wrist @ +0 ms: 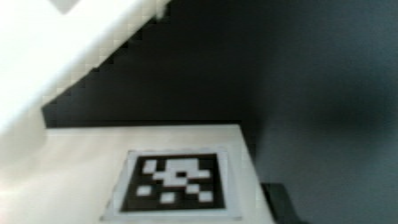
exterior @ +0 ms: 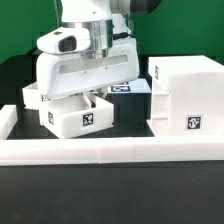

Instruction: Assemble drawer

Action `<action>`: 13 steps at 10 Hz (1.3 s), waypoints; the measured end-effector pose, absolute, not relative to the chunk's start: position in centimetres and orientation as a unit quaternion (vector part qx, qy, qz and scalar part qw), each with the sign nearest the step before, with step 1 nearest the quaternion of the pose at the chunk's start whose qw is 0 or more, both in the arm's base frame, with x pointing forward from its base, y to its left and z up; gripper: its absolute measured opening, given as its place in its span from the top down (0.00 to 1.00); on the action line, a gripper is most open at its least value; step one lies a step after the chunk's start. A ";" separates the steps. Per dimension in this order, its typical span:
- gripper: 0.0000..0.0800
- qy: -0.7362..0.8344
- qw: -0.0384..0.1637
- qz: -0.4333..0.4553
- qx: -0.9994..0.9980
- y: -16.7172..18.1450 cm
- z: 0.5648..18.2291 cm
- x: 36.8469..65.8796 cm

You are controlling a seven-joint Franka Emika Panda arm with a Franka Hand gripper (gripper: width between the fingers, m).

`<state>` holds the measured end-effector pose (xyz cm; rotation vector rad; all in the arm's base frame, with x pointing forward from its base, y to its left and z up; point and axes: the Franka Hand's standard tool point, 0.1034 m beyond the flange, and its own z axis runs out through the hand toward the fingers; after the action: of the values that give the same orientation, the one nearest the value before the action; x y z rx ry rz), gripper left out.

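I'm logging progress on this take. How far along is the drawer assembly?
Done: nothing looks fitted yet; the housing stands alone on the exterior view's right. In hand: the gripper is low over the front tray; whether it grips is hidden. Left: that tray, and what looks like a second tray behind it, both sit outside the housing and have to go in.

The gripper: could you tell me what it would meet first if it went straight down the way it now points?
Most likely the small tray right below the gripper: the wrist view shows a tagged white face straight ahead. Whether they already touch, I cannot tell.
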<state>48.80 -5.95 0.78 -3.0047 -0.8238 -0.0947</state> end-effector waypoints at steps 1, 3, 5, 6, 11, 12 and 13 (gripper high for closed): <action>0.95 -0.277 0.012 -0.028 -0.960 -5.8 0.8 48.7; 0.95 -0.323 0.012 -0.020 -0.946 -4.5 1.7 48.5; 0.95 -0.340 0.012 -0.017 -0.940 -4.3 1.7 48.5; 0.95 -0.339 0.012 -0.017 -0.941 -4.3 1.7 48.5; 0.95 -0.519 -0.004 -0.014 -0.855 -4.0 2.3 49.8; 0.95 -0.558 -0.006 -0.009 -0.830 -3.9 2.3 50.1; 0.95 -0.584 -0.008 -0.004 -0.811 -3.8 2.3 50.3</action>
<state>50.29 -3.75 2.28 -2.5622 -1.8450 -0.0120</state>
